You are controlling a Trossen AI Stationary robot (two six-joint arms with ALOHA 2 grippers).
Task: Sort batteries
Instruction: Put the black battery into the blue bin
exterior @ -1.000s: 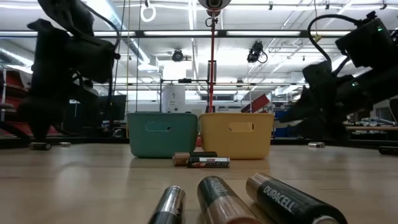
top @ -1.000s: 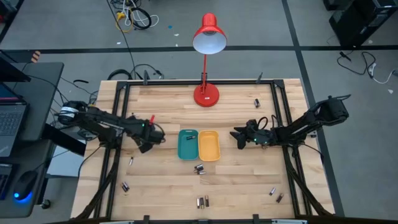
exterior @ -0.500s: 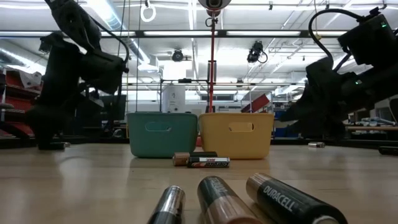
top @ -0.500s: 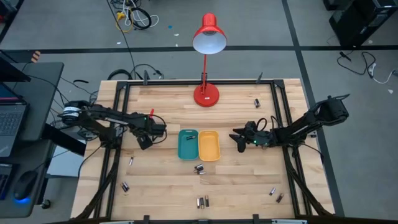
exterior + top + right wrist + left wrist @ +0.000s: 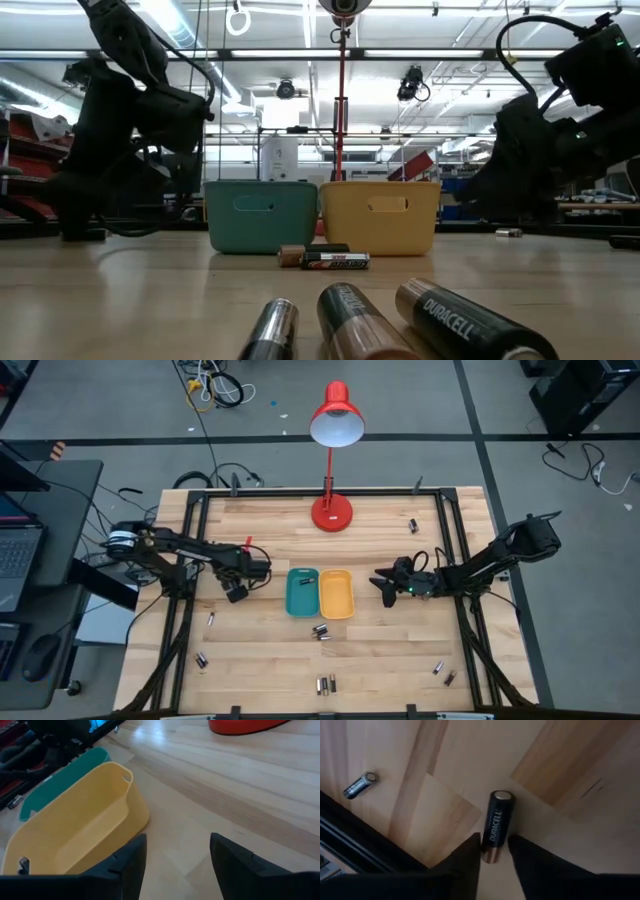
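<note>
Wooden table, plank top, black frame rails along the sides.

Item 1: teal tray and yellow tray, side by side at table centre, touching or nearly so. The teal tray holds 1 small dark piece; the yellow tray is empty.

Item 2: red desk lamp, base at the far edge behind the trays.

Item 3: left gripper, left of the teal tray, fingers narrowed on either side of a black-and-copper Duracell battery; the fingers are closing on its copper end. 1 silvery battery lies apart on the wood.

Item 4: right gripper, right of the yellow tray, fingers parted with nothing between them.

Item 5: loose batteries: 2 just in front of the trays; 3 at the near edge; 2 near-left; 2 near-right; 1 far-right.
</note>
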